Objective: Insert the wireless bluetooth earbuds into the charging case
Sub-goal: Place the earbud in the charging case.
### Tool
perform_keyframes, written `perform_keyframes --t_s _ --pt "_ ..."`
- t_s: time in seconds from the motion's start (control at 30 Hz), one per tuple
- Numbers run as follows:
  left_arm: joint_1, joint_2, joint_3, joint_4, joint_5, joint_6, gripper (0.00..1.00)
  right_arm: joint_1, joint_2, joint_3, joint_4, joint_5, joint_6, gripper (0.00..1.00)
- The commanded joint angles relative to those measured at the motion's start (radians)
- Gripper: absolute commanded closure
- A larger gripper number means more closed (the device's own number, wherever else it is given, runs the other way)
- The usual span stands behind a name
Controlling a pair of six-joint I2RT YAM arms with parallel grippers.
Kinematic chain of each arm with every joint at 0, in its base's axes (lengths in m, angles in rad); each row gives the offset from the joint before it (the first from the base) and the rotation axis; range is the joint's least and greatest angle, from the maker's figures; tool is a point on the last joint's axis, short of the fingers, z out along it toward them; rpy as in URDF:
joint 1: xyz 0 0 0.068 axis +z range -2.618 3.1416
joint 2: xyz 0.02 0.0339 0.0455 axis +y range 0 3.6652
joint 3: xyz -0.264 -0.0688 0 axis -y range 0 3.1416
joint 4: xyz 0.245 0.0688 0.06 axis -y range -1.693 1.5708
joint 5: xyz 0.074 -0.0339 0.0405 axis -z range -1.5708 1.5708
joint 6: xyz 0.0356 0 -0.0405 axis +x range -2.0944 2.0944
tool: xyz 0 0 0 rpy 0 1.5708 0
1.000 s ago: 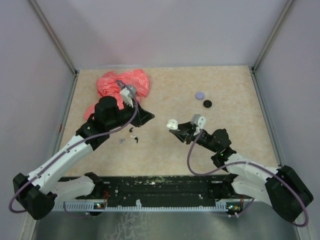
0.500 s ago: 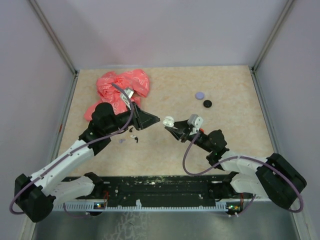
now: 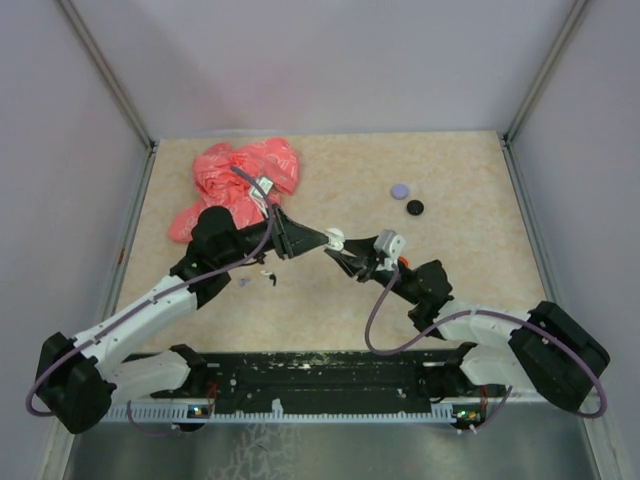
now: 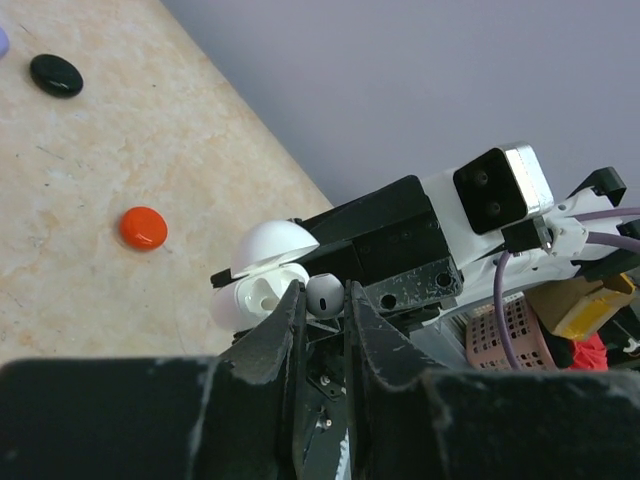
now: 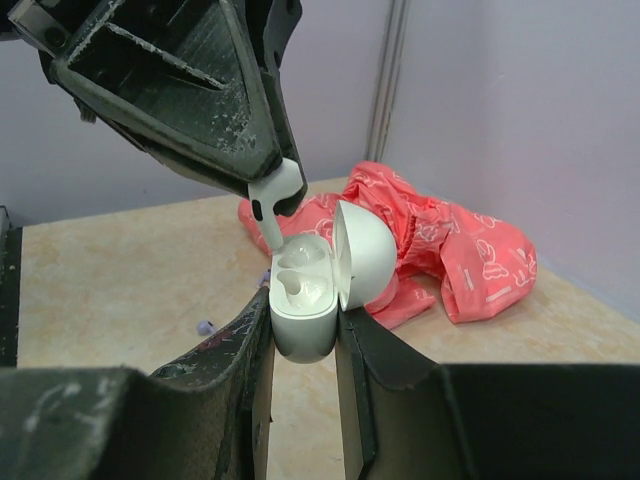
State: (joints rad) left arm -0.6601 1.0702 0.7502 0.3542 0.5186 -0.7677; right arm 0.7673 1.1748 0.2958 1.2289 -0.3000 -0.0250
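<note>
One white earbud (image 5: 276, 193) hangs stem-down over the open case (image 5: 304, 310).

Case (image 5: 305, 310) & earbud (image 5: 274, 196): white plastic, smooth, glossy w/ soft highlights; black disc (image 4: 55, 75) & orange disc (image 4: 143, 228) also smooth, shiny. Left gripper (image 4: 325, 305) & right gripper (image 5: 303, 340): black plastic, matt, fine rough texture, scuffed w/ whitish scratches & dust on edges. Table (image 3: 480, 200): beige marbled stone-look top, smooth, low sheen; bag (image 5: 450, 255): thin red plastic film, crinkled, slight gloss, white print; walls (image 3: 330, 60): plain pale matt panels; posts (image 3: 105, 75): dull grey metal look; cable (image 4: 497, 300): smooth purple sheath; cam (image 4: 500, 185): white smooth plastic shell, black semi-gloss face; arm shells (image 3: 130, 320): white smooth plastic.
</note>
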Motion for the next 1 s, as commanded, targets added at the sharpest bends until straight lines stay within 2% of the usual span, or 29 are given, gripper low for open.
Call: perform_keyframes --t_s 0.0,0.2,0.63,0.97 --pt "-0.018 0.028 -0.004 0.094 0.027 -0.036 0.80 0.014 0.012 0.042 0.078 0.011 -0.014 1.00" --pt "-0.041 0.052 0.000 0.133 0.030 -0.057 0.80 0.020 0.008 0.043 0.067 0.020 -0.033 1.00" --pt "-0.050 0.057 0.001 0.054 -0.023 -0.016 0.80 0.021 -0.004 0.040 0.075 0.019 -0.035 1.00" --pt "-0.057 0.071 -0.009 0.053 -0.043 -0.010 0.80 0.023 -0.010 0.038 0.075 0.013 -0.035 1.00"
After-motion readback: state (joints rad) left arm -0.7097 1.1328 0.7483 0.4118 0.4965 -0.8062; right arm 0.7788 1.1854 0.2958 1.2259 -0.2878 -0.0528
